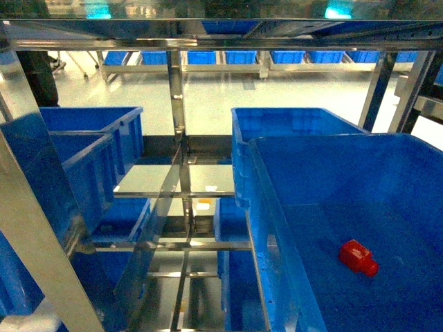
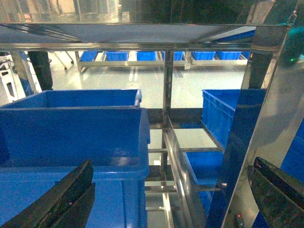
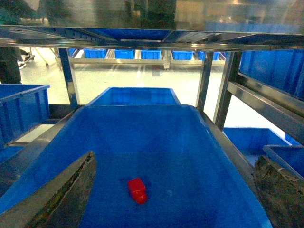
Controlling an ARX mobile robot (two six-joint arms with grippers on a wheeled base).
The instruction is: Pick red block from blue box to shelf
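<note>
Partly open, the right gripper hangs above the blue box, the red block lying loose on its floor between the fingers, untouched.

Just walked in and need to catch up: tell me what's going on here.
A two-armed robot faces a steel shelf loaded with blue bins. The red block lies on the floor of the blue box, untouched. The right end effector hangs open above that box, block between its fingers in view. The left end effector is open too, holding nothing.

One red block, many blue boxes, one shelf.
</note>
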